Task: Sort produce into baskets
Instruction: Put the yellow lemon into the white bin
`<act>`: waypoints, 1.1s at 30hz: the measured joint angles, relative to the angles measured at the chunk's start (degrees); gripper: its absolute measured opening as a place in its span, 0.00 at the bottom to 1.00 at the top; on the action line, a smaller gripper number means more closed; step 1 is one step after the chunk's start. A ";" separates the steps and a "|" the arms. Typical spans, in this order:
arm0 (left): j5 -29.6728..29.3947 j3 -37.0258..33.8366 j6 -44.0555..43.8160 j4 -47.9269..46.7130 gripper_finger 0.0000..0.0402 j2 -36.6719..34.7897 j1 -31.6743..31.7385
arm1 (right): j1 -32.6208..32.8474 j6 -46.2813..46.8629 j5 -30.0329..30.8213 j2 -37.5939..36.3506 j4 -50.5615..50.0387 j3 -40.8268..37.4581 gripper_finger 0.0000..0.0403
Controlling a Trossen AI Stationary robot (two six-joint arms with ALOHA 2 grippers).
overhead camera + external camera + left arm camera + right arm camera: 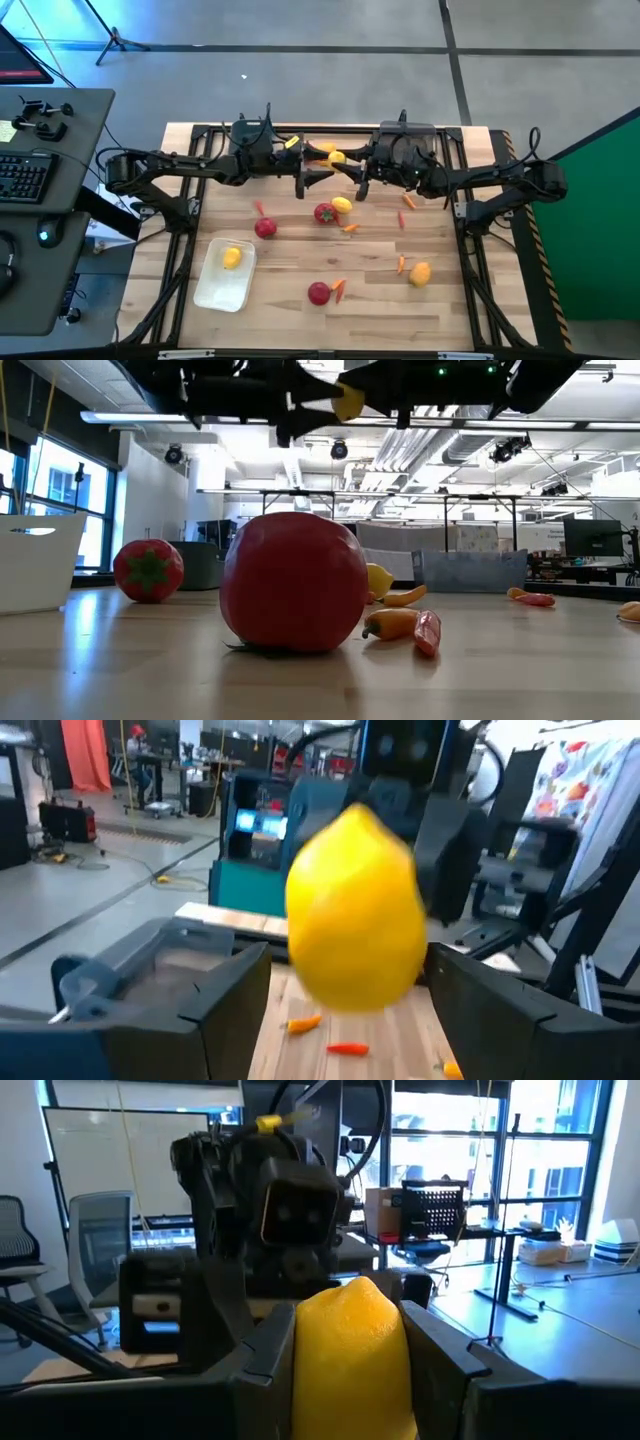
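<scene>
Above the table's far middle, both arms meet nose to nose, a handover caught mid-air. The yellow lemon point(336, 157) sits between them. In the right wrist view the right gripper point(345, 1370) has its 2 fingers clamped on the lemon's flanks. In the left wrist view the left gripper point(350, 1010) has its fingers spread clear of the fruit on both sides, no contact visible. So: left released, right grasping the lemon.

Step in hand, as I judge it: passing 1 lemon from the left arm to the right.

Rest of the produce on the table, high view:
- 3 red tomatoes: 1 left of centre point(265, 228), 1 at centre point(325, 213) beside a second lemon point(342, 205), 1 toward the near edge point(318, 293).
- An orange mango-like fruit lies at right, well apart from the others.
- Thin orange-red pepper pieces are scattered about, for example point(402, 220) and point(339, 290).
- The white tray point(213, 288) at near left holds 1 lemon point(231, 257).

Far edge, under the arms: a dark blue-grey bin shows in the left wrist view point(130, 970); the low view shows a greyish bin point(470, 572) far back. Whether these are the same bin, I cannot tell.

Next move calls for the left gripper to stay and close on the lemon again. The right gripper needs to open here, above the middle of the table. Which basket the lemon goes to, the frames do not settle. The risk is a round, smooth toy slipping in a 2-finger pinch.
</scene>
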 joint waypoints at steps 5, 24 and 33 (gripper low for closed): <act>0.00 0.88 0.02 -0.61 0.63 0.00 -0.70 | 0.33 -0.01 -0.84 0.00 1.65 0.00 0.29; -0.17 0.88 2.32 0.18 0.57 0.00 -3.26 | 2.54 1.95 -1.47 3.95 9.36 0.00 0.29; -0.20 0.92 2.43 -0.11 0.43 -0.04 -3.04 | 2.60 4.45 1.60 4.76 11.82 0.00 0.44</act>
